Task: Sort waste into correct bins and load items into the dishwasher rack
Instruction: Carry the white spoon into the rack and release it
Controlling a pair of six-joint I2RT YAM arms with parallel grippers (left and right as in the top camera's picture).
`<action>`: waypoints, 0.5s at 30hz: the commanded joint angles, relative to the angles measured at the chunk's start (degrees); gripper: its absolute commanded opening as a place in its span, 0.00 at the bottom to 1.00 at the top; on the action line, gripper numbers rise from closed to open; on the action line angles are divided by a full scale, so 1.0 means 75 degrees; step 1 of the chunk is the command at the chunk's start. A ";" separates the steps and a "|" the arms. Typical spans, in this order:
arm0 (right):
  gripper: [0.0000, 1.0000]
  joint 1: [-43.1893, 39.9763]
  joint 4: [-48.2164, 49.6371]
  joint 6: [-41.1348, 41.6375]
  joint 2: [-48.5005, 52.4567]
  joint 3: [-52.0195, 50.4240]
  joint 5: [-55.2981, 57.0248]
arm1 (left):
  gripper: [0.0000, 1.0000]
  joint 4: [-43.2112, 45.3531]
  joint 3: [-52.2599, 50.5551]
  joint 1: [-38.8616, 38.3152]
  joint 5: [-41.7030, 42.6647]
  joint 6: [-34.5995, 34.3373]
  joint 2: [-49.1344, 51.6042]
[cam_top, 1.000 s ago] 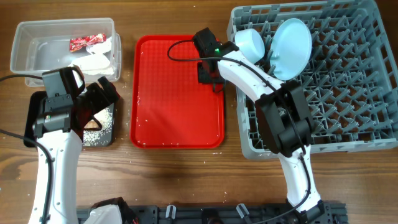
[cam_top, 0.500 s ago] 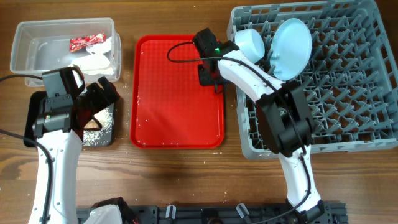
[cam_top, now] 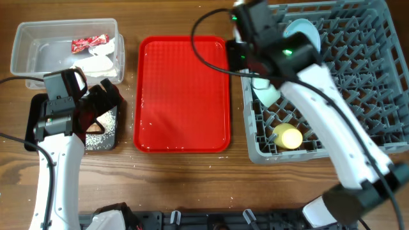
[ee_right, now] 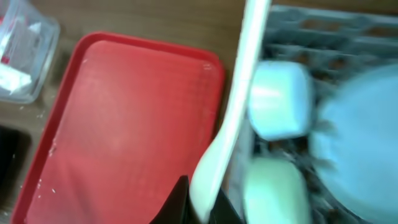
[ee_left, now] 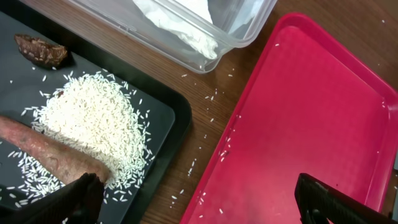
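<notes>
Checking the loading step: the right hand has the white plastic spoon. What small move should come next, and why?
Probably shift the right hand a little further over the large grey pegged plastic rack before lowering. The white plastic spoon it grips hangs over the line between the flat red tray and the rack, so a release here might miss.
</notes>
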 commanded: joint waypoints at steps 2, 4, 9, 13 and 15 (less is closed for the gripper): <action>0.04 -0.0694 -0.1090 0.2226 -0.0067 -0.0076 0.1268 | 1.00 0.0000 0.0108 0.0052 -0.0020 0.0009 -0.0070; 0.04 -0.1000 -0.1239 0.2908 -0.0067 -0.0262 0.1262 | 1.00 0.0000 0.0108 0.0052 -0.0023 0.0009 -0.0070; 0.04 -0.1888 -0.1830 0.5534 -0.0067 -0.0842 0.1259 | 1.00 0.0000 0.0108 0.0052 -0.0020 0.0012 -0.0070; 0.04 -0.2393 -0.2468 0.6997 -0.0067 -0.1151 0.1189 | 1.00 0.0000 0.0108 0.0052 -0.0023 0.0009 -0.0070; 0.04 -0.2515 -0.2477 0.7079 -0.0067 -0.1361 0.1137 | 1.00 0.0000 0.0108 0.0052 -0.0023 0.0009 -0.0070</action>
